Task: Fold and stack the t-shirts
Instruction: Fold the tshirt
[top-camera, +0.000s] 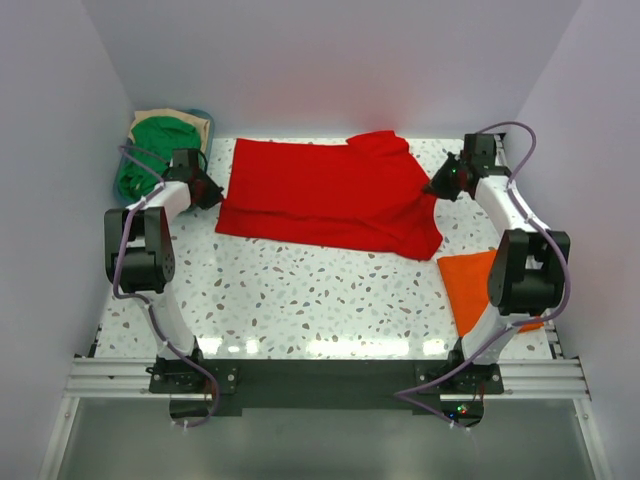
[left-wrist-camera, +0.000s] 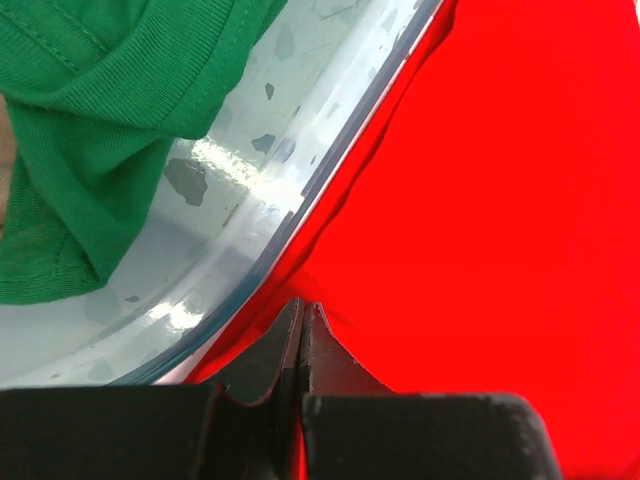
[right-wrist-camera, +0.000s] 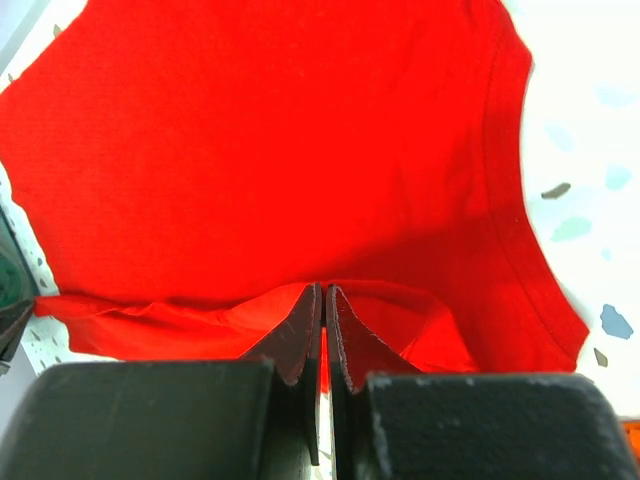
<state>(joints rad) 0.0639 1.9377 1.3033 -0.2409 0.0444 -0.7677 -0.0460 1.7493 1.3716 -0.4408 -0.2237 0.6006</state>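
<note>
A bright red t-shirt (top-camera: 325, 195) lies spread across the far half of the table. My left gripper (top-camera: 207, 190) is shut on its left edge (left-wrist-camera: 420, 200), right beside the basket rim. My right gripper (top-camera: 440, 185) is shut on its right edge (right-wrist-camera: 280, 150), with cloth bunched at the fingertips. A folded orange t-shirt (top-camera: 468, 285) lies at the right, partly under my right arm. A green t-shirt (top-camera: 155, 150) lies in the basket over a tan one (top-camera: 172, 118); the green one also shows in the left wrist view (left-wrist-camera: 90, 130).
A teal plastic basket (top-camera: 128, 190) stands at the far left corner; its clear rim (left-wrist-camera: 250, 230) runs close by my left fingers. White walls close in the table on three sides. The speckled tabletop (top-camera: 300, 300) lies in front of the red shirt.
</note>
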